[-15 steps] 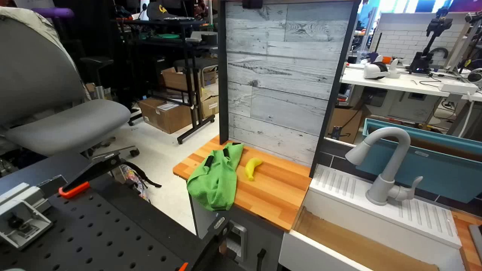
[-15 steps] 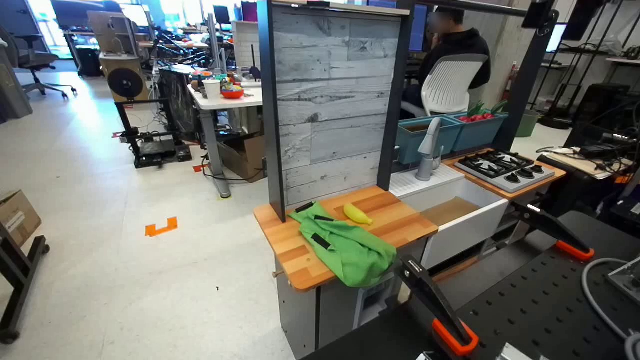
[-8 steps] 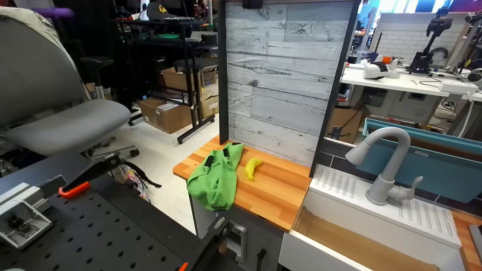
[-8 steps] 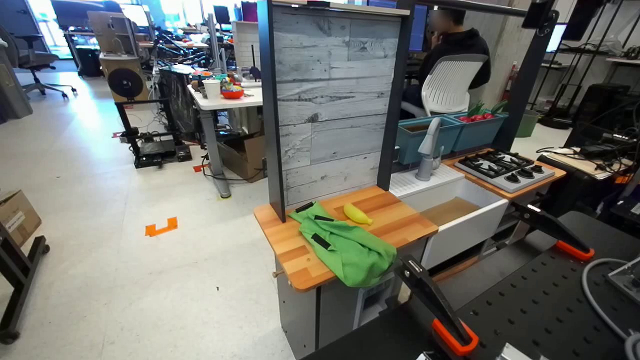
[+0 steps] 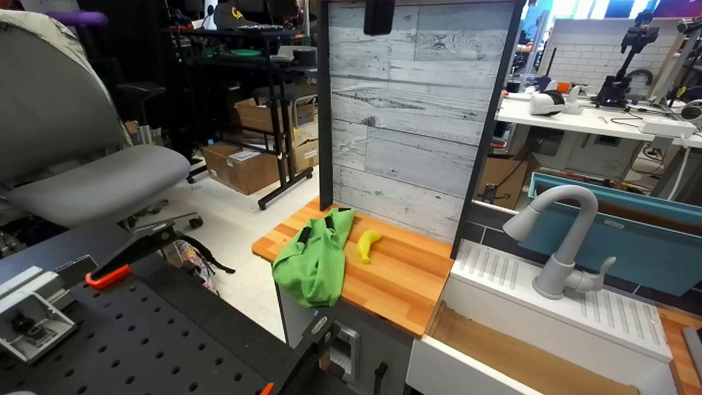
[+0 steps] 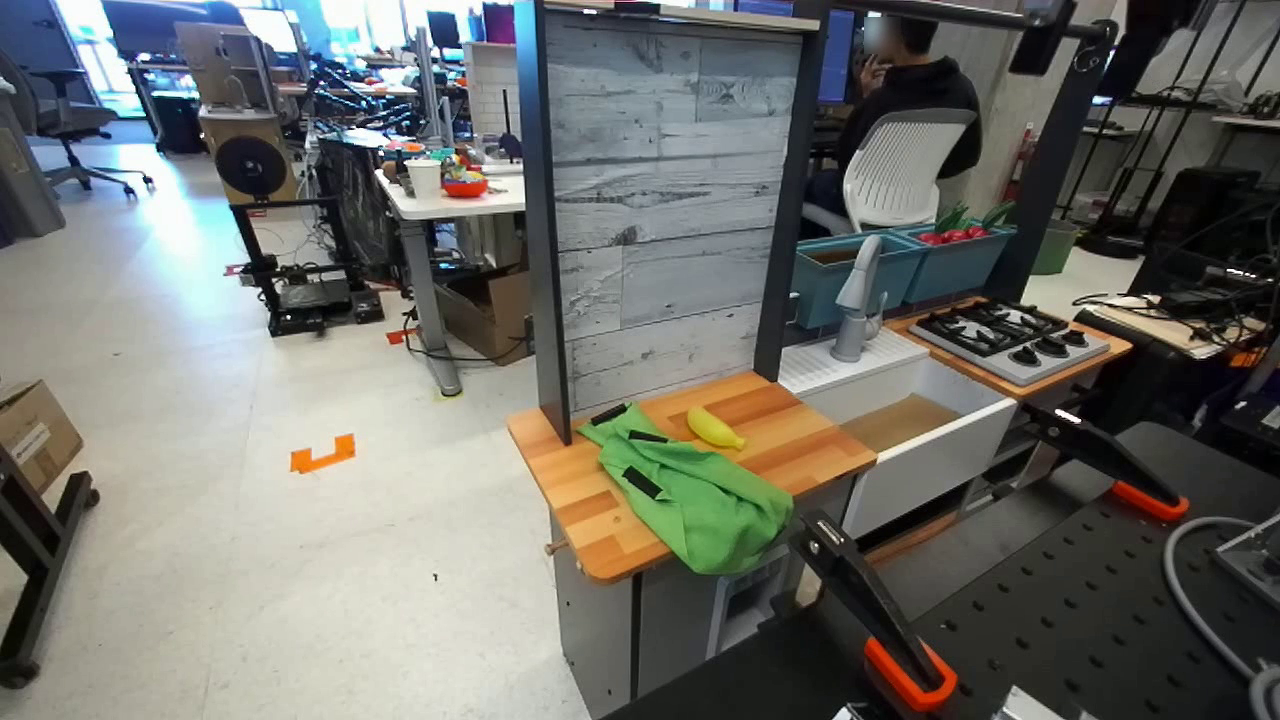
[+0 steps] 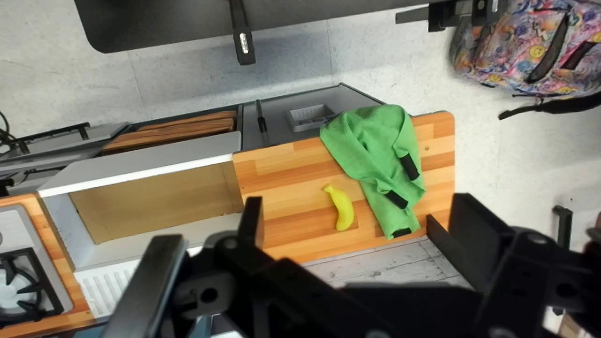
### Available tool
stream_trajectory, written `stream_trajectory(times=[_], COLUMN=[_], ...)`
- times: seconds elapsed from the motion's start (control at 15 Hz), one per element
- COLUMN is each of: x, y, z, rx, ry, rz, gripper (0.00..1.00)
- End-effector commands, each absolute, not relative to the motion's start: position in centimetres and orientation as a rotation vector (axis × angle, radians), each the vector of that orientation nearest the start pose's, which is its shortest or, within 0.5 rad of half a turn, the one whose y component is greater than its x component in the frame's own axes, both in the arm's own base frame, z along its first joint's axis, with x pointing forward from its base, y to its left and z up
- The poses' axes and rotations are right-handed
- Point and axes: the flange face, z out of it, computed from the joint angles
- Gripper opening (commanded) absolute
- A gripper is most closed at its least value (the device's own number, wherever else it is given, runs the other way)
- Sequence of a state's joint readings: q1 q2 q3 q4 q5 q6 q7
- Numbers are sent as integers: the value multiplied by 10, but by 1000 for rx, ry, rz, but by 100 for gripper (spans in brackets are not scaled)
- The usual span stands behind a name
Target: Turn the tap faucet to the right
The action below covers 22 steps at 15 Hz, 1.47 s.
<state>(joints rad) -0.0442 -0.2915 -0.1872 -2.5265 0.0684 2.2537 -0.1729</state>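
The tap faucet (image 5: 578, 233) is light grey, with an arched spout and a small lever (image 5: 596, 278) at its base. It stands upright on the white ribbed ledge behind the sink. Its spout points towards the wooden counter side. It also shows in an exterior view (image 6: 857, 305). In the wrist view it is hidden or out of frame. My gripper (image 7: 358, 201) is open and empty, its fingers wide apart, high above the counter. A black finger tip (image 5: 378, 19) hangs in at the top of an exterior view, well apart from the faucet.
A green cloth (image 7: 375, 145) and a yellow banana (image 7: 342, 209) lie on the wooden counter (image 7: 281, 173). A grey plank panel (image 5: 406, 109) rises behind it. Teal planters (image 5: 620, 241) stand behind the faucet. A stove (image 6: 1010, 340) stands beyond the sink (image 6: 930, 445).
The gripper's finger has come lower at the top of an exterior view and shifted left and slightly down in an exterior view. The faucet has not moved.
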Motion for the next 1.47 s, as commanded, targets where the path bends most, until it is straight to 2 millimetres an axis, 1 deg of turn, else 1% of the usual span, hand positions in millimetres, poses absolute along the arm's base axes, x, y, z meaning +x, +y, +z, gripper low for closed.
stream_trajectory(times=[0.0,0.27,0.33,0.4,0.47,0.53,0.8,1.0,1.2,1.4], x=[462,505,517,528,536,545,573,589,608,626], y=[-105,-124,-132,-145,-154,-167,-218,-247,-268,-279], z=[361,343,338,332,328,322,301,286,265,252], rx=[-3009,-2961,-2951,-2936,-2930,-2920,-2894,-2868,-2847,-2818], ry=[280,455,503,548,584,623,754,840,930,1002], rz=[-51,-52,-48,-51,-39,-37,3,16,41,39], gripper=[100,100,100,100,100,100,100,100,100,100])
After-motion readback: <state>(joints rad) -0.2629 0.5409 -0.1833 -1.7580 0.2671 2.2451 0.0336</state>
